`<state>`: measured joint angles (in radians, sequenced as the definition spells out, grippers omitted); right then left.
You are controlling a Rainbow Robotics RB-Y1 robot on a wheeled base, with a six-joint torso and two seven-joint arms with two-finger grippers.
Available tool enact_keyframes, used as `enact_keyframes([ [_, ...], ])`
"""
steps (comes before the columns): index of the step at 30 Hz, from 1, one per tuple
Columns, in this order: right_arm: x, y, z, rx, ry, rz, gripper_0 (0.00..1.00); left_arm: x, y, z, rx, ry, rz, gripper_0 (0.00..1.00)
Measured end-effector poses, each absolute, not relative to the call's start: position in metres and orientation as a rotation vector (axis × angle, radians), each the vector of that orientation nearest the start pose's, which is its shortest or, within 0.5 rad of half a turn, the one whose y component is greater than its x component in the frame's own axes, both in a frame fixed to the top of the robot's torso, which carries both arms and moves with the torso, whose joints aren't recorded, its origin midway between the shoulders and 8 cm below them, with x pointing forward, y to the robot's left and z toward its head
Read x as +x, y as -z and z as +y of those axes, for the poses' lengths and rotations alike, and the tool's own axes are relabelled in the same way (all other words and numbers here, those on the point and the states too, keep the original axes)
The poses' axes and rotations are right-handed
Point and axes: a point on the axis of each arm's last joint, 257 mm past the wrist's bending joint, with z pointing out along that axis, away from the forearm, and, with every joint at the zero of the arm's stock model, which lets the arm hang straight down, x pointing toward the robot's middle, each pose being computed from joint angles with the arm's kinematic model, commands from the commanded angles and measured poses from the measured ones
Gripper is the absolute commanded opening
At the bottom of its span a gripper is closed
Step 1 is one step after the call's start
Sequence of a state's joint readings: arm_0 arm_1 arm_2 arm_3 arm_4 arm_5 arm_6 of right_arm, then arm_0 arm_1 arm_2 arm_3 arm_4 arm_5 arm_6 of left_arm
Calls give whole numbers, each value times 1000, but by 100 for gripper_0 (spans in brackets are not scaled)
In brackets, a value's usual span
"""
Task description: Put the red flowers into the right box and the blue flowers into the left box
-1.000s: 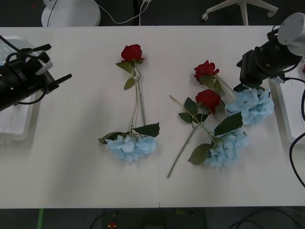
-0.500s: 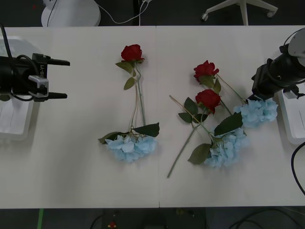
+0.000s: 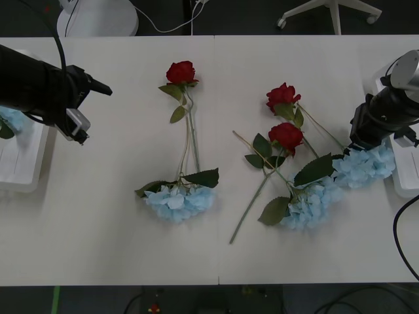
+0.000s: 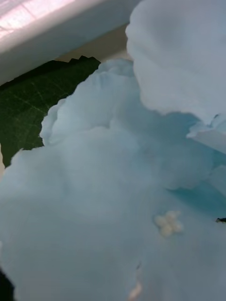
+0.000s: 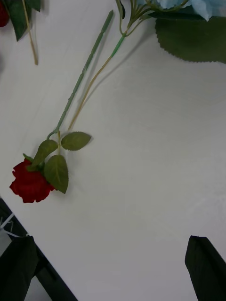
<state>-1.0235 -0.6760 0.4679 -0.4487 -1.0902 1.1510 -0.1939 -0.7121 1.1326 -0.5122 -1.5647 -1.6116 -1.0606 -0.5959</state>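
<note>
Three red flowers lie on the table: one at the back middle (image 3: 181, 71) (image 5: 30, 183) and two right of centre (image 3: 283, 95) (image 3: 286, 136). Blue flowers lie at front middle (image 3: 180, 199) and front right (image 3: 313, 201). A third blue flower (image 3: 368, 165) (image 4: 113, 188) lies under my right gripper (image 3: 364, 145), which is open over it beside the right box (image 3: 404, 180). Another blue flower (image 3: 9, 118) lies in the left box (image 3: 19, 171). My left gripper (image 3: 97, 116) (image 5: 113, 277) is open, between the left box and the back red flower.
The white table's front edge (image 3: 209, 284) runs near the bottom of the front view. Chair bases and a cable stand on the dark floor behind the table. The right box's white wall (image 4: 52, 28) shows close behind the flower under my right gripper.
My right gripper has moved right and nearer the front with the blue flower, up to the right box. My left gripper has swung from over the left box toward the table's middle.
</note>
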Motion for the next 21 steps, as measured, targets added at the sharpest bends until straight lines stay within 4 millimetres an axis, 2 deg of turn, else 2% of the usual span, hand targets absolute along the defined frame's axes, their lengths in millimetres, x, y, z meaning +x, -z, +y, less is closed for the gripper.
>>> enact_keyframes([
  [6, 578, 292, -347, -2624, 582, -1788, 95, 508, 193, 223, 2493, -369, 744, 91],
  [11, 587, 298, -324, -2606, 637, -1796, 95, 509, 209, 207, 2369, -280, 1100, 91],
  [14, 588, 301, -315, -2642, 640, -1715, 95, 504, 221, 198, 2273, -215, 1277, 91],
  [16, 588, 303, -314, -2652, 630, -1707, 95, 504, 232, 194, 2292, -230, 1265, 92],
  [19, 587, 306, -318, -2662, 602, -1741, 95, 505, 249, 187, 2425, -314, 1113, 91],
  [21, 586, 307, -318, -2663, 594, -1746, 78, 509, 256, 173, 2513, -374, 943, 91],
])
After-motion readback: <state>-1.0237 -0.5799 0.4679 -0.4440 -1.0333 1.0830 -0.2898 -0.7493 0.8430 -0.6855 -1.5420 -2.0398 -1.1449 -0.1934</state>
